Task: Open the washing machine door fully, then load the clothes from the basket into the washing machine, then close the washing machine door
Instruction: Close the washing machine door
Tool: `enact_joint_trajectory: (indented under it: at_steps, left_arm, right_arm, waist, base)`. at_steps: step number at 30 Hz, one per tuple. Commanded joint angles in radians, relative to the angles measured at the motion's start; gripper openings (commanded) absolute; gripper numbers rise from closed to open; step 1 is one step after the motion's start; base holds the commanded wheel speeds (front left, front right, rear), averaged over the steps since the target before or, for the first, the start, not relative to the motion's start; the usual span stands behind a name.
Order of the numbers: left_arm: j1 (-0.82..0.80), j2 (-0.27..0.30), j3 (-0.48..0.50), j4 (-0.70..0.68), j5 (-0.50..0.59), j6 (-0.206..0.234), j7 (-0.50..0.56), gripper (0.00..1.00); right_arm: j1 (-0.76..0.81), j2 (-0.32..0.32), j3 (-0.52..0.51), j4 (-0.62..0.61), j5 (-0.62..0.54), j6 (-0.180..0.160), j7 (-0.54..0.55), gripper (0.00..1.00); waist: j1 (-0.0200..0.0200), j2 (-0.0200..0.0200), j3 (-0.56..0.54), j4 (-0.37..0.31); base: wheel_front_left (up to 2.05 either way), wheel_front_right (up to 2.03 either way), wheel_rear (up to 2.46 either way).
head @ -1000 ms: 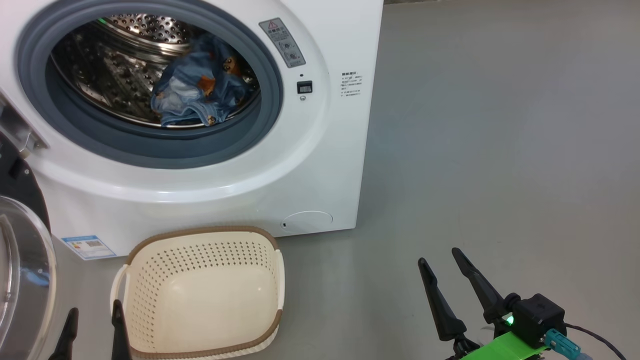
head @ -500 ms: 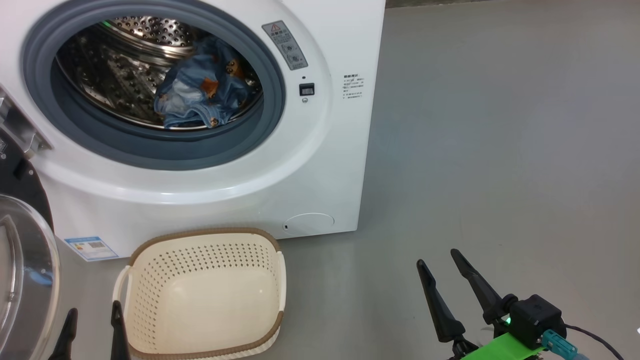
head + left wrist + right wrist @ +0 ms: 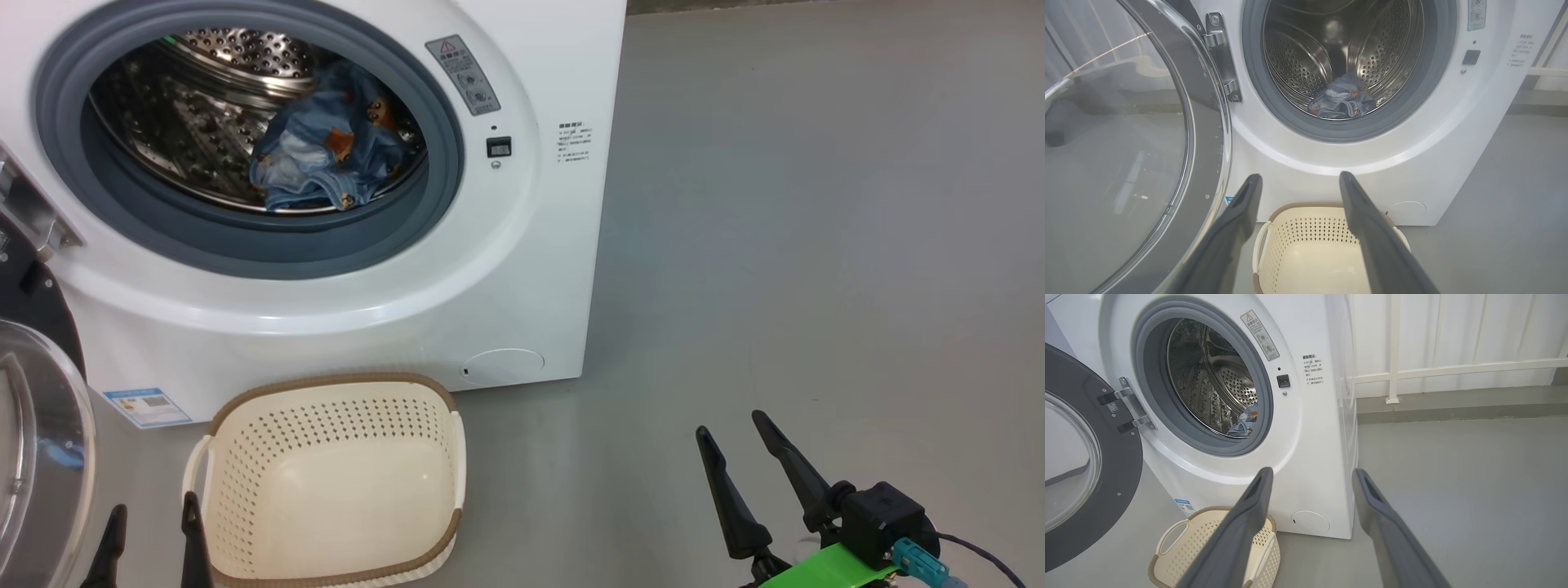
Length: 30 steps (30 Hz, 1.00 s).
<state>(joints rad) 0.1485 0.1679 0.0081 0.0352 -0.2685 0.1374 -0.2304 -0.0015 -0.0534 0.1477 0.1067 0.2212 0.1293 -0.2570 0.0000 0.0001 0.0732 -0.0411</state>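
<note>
Since half a second earlier, the right gripper (image 3: 728, 425) had shifted slightly down and to the right in the head view. The basket (image 3: 326, 385) and the left gripper (image 3: 155, 502) kept their places.

The washing machine (image 3: 522, 269) was a glossy white box with a perforated steel drum (image 3: 188, 106) ringed by a matte grey-blue seal (image 3: 269, 245). The clothes (image 3: 326, 155), crumpled light blue fabric with orange marks, lay in the drum's lower part, well apart from both grippers. The washing machine door (image 3: 33, 425) stood swung open to the left, its clear bulging glass set in a dark rim. The rounded, perforated cream basket stood on the grey floor (image 3: 816, 245) before the machine, just beside the left gripper, its smooth bottom bare.

Both grippers had their dark tapered fingers spread wide and gripped nothing.

The head view's left edge cut off the door, and its bottom edge left only the left fingertips showing. No separate cream cloth could be made out among the clothes.
</note>
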Motion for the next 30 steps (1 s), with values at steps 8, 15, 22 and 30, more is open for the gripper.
enact_joint_trajectory:
  at_steps: [8,15,22,30]
  left_arm:
    - [-0.025,0.021,0.029,-0.017,-0.004,0.015,-0.013,1.00]
    - [-0.025,0.021,0.030,-0.016,0.001,0.028,-0.016,1.00]
    - [-0.027,0.021,0.029,-0.015,0.000,0.035,-0.018,1.00]
    - [-0.030,0.024,0.027,-0.015,-0.003,0.037,-0.020,1.00]
  right_arm:
    - [-0.023,0.003,0.012,-0.020,-0.013,0.001,-0.005,1.00]
    - [-0.024,0.003,0.013,-0.021,-0.011,0.001,-0.005,1.00]
    - [-0.025,0.003,0.014,-0.021,-0.010,0.001,-0.005,1.00]
    - [-0.025,0.003,0.012,-0.025,-0.009,0.001,-0.005,1.00]
  waist:
    - [0.0000,-0.0001,0.001,0.000]
    - [0.0000,-0.0001,0.001,-0.001]
    - [0.0000,-0.0001,0.002,-0.002]
    - [0.0000,-0.0001,0.004,0.000]
  base:
    - [0.00,0.00,0.00]
    - [-0.12,0.12,0.00]
    - [-0.96,0.96,0.00]
    - [-1.91,1.91,0.00]
